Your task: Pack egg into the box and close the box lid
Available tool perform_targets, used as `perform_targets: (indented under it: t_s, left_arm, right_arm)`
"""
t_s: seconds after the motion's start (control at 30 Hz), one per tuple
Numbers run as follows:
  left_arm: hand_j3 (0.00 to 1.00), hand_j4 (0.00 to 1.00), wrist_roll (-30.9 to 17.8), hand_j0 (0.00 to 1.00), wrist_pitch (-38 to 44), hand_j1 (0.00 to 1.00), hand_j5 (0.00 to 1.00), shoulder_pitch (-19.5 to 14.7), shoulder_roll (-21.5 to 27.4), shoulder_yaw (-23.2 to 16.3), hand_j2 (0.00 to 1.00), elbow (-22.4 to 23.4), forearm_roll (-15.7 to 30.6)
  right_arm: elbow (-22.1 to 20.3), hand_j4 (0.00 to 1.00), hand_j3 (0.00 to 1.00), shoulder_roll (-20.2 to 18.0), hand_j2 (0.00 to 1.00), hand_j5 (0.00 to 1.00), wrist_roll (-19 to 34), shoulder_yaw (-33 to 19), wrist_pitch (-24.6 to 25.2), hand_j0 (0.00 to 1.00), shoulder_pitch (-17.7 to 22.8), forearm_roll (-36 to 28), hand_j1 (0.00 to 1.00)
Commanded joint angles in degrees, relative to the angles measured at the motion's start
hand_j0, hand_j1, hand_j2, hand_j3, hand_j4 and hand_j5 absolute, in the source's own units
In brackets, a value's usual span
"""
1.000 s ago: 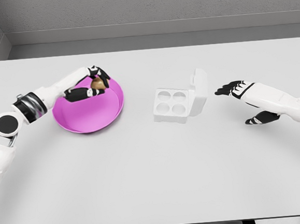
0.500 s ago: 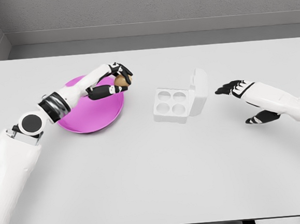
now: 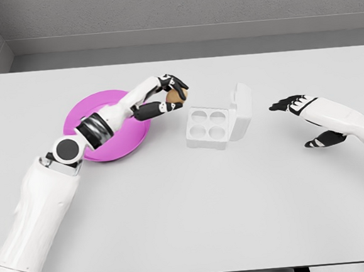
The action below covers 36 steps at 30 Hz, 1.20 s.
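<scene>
Egg (image 3: 174, 97) pinched in left hand (image 3: 168, 96), held in air between pink plate (image 3: 116, 144) and open white box (image 3: 216, 123). Right hand (image 3: 306, 117) empty, fingers spread, right of box over table (image 3: 194, 204).

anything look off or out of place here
Nothing stands out. The egg box sits flat with its lid open, the left hand holds the egg intact, and the pink plate lies level.

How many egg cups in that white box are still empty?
4. The open white egg box shows two far cups and two near cups, all empty; the brown egg sits in the left hand.
</scene>
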Motion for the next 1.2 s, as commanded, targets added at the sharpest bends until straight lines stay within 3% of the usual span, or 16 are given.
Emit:
perform_targets:
  t_s: [0.0,0.4,0.63,0.9,1.17]
  left_arm:
    - [0.35,0.35,-0.01,0.35,0.12,0.35,0.35,0.00,-1.31,-0.05,0.35,0.78,1.93]
    - [0.35,0.35,0.25,0.35,0.12,0.35,0.35,-0.26,-4.65,-0.23,0.35,5.35,2.20]
    - [0.35,0.35,0.16,0.35,1.08,0.35,0.35,-0.88,-5.70,-0.40,0.35,5.18,2.11]
    - [0.35,0.35,0.16,0.35,7.76,0.35,0.35,-1.05,-5.96,-0.76,0.35,4.56,2.20]
    - [0.35,0.35,0.16,0.35,7.94,0.35,0.35,-1.06,-6.93,-2.43,0.35,4.65,2.03]
  right_arm:
    - [-0.02,1.00,1.00,-0.07,1.00,1.00,0.03,-0.02,0.09,1.00,0.00,-0.44,1.00]
    - [-0.02,1.00,1.00,-0.07,1.00,1.00,0.03,-0.02,0.09,1.00,0.00,-0.44,1.00]
    - [-0.02,1.00,1.00,-0.07,1.00,1.00,-0.06,-0.02,0.09,1.00,0.00,-0.44,1.00]
    - [-0.02,1.00,1.00,-0.07,1.00,1.00,-0.06,-0.02,0.09,1.00,0.00,-0.44,1.00]
    - [-0.02,1.00,1.00,-0.07,1.00,1.00,-0.06,-0.02,0.09,1.00,0.00,-0.44,1.00]
